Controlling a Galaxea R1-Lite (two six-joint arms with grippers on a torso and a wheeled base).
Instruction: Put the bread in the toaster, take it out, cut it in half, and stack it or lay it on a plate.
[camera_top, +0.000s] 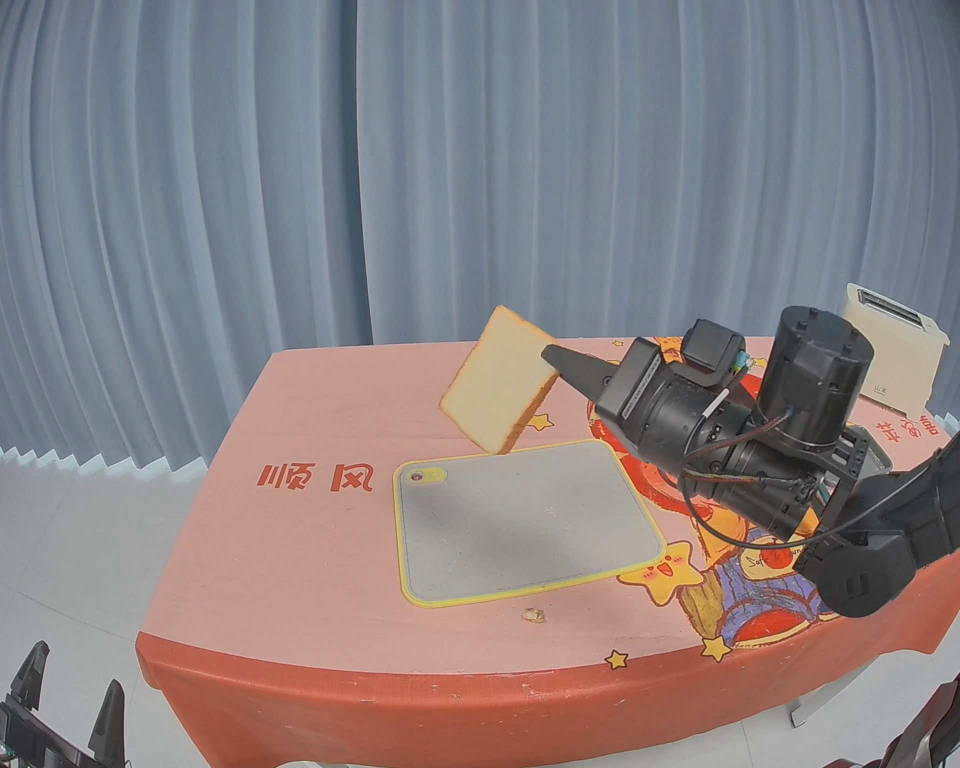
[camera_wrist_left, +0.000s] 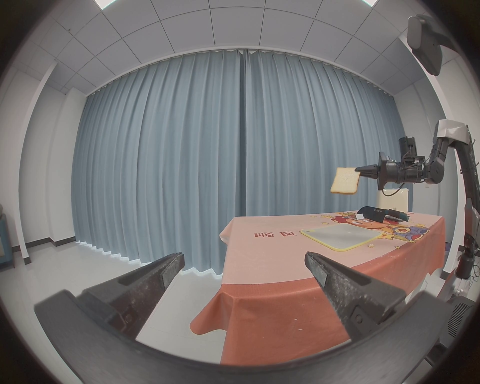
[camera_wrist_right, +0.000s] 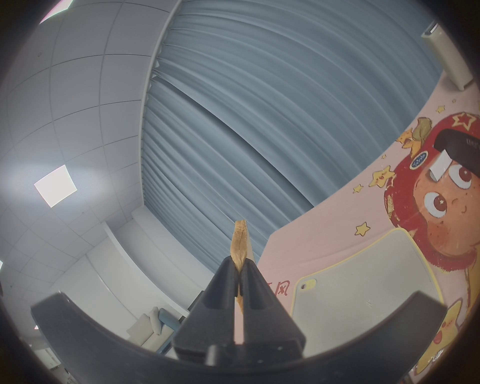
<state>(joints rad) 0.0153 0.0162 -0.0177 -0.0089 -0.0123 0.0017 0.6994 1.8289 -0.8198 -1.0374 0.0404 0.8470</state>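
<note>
A slice of bread (camera_top: 500, 392) hangs tilted in the air above the far edge of the grey, yellow-rimmed cutting board (camera_top: 525, 520). My right gripper (camera_top: 553, 358) is shut on the slice's right edge; in the right wrist view the bread (camera_wrist_right: 241, 242) stands edge-on between the closed fingers (camera_wrist_right: 225, 280). The white toaster (camera_top: 895, 350) stands at the table's far right corner. Low at the table's front left, off the table, my left gripper (camera_wrist_left: 245, 272) is open and holds nothing. From there I see the bread (camera_wrist_left: 345, 181) high over the cutting board (camera_wrist_left: 342, 235).
A black knife (camera_wrist_left: 380, 214) lies on the tablecloth right of the board, near the toaster (camera_wrist_left: 392, 200). A small crumb (camera_top: 533, 615) lies in front of the board. The pink tablecloth (camera_top: 300, 540) covers the table, with blue curtains behind.
</note>
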